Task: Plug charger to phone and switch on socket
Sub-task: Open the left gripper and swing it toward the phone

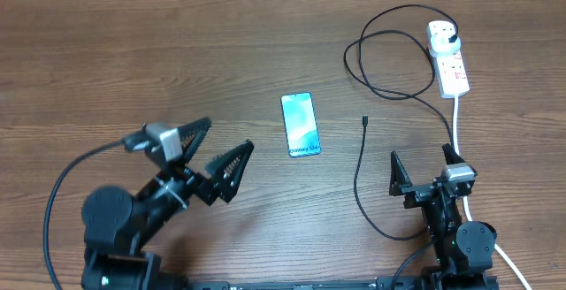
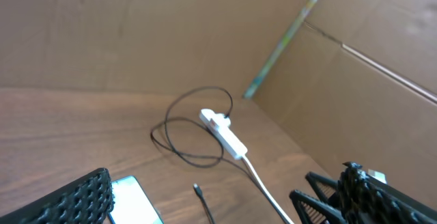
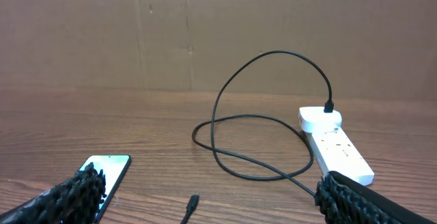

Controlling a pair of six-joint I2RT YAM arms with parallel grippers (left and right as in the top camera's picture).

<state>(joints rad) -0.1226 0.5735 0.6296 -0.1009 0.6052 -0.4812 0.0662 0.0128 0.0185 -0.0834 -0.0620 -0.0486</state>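
Note:
The phone lies flat at the table's middle, teal screen up. The charger's black cable runs past it on the right, and its connector tip rests loose on the wood about a hand's width from the phone. The far end loops up to a black plug seated in the white socket at the back right. My left gripper hangs open to the lower left of the phone, holding nothing. My right gripper is open near the front right, empty. From the right wrist I see the phone, the tip and the socket.
The socket's thick white lead runs down toward the front, passing under my right arm. Cardboard walls stand behind the table. The left wrist view shows my right arm at its right edge.

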